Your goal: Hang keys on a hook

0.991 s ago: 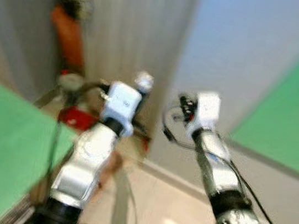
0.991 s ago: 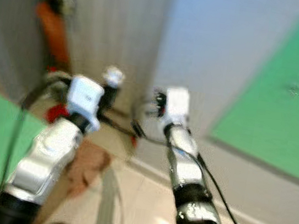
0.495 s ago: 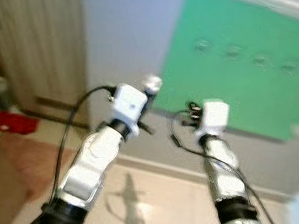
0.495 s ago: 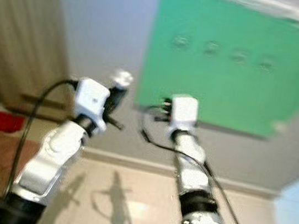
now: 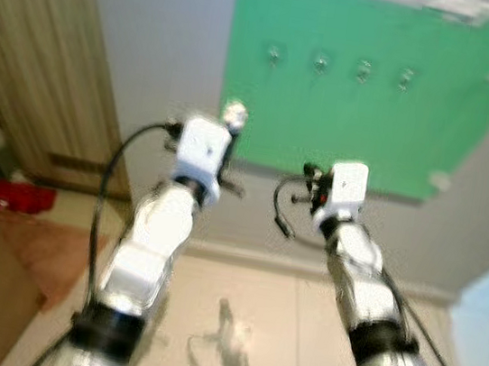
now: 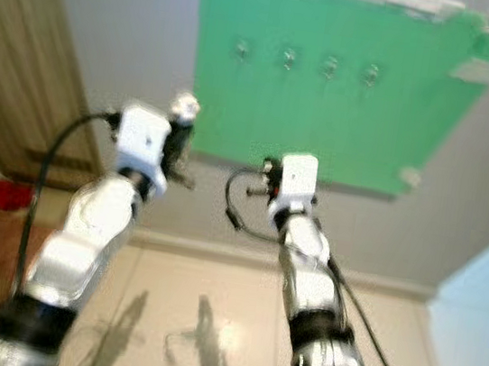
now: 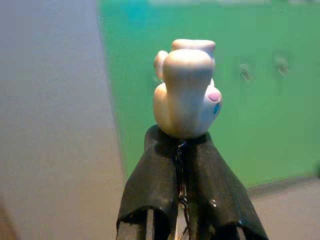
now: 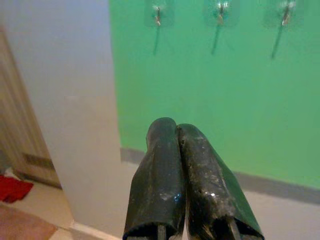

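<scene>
A: Camera swung since a second ago; green board (image 5: 348, 97) now faces us, four hooks (image 5: 320, 62) in a row.
B: Keys?
A: White charm (image 7: 186, 92) pinched in left gripper (image 7: 184, 145), raised short of board.
B: Right gripper (image 8: 177, 131)?
A: Fingers pressed together, holding nothing.

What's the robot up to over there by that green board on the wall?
It is facing a green board on the wall with a row of four small hooks. Its left gripper is shut on a white charm, apparently the key fob, held up below and left of the hooks. The keys themselves can't be made out. The right gripper is shut, holds nothing, and points toward the board. Nothing hangs on the hooks yet.
</scene>
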Robot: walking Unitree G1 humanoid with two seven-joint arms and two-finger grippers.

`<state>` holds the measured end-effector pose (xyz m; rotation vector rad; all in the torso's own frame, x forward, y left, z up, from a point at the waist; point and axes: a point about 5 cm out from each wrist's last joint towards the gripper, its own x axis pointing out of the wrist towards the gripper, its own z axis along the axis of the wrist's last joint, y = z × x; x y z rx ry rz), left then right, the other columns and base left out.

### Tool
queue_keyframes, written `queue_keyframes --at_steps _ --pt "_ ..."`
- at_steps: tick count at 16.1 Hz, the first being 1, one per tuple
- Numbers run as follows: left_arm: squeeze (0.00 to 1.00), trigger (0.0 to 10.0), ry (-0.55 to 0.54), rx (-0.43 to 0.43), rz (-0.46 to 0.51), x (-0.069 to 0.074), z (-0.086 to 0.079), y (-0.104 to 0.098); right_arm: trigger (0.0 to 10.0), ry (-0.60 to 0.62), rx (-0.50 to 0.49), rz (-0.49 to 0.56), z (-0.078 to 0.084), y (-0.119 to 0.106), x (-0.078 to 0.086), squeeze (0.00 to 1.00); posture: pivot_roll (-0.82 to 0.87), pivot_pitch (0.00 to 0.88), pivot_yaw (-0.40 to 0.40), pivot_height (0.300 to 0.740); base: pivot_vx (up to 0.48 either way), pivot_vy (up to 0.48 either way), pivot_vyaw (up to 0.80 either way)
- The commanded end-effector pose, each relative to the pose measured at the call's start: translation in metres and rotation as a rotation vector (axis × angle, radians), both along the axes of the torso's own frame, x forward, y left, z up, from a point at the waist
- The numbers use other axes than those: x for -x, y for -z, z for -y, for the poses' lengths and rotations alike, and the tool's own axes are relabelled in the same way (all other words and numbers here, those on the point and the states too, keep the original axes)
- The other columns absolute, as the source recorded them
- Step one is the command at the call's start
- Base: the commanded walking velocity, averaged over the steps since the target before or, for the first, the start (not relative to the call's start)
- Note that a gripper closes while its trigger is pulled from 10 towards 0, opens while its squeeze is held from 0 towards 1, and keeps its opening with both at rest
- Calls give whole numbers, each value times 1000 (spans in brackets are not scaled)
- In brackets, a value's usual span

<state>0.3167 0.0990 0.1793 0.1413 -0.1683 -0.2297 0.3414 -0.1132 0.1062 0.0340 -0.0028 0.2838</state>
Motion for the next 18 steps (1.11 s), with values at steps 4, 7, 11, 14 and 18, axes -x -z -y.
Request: queue_keyframes --at_steps 4,7,11,14,18 --pt "0 0 -2 104 -36 -5 -7 -7 10000 -26 -5 -10 0 -2 -1 0 41 0 -29 740 0 0 0" --pt "0 0 53 138 -42 -3 -2 -13 10000 -51 -43 -27 -4 -2 -1 0 46 0 -24 740 0 0 0" --pt "0 0 60 223 -57 -4 -6 -22 10000 -128 -159 -71 -10 -7 -2 0 49 0 -22 740 0 0 0" --pt "0 0 68 230 -58 -4 -6 -24 10000 -226 -229 -110 -16 -12 -2 0 50 0 -27 740 0 0 0" --pt "0 0 75 230 -58 -3 -5 -25 10000 -341 -242 -128 -18 -23 -3 0 48 0 -33 740 0 0 0"
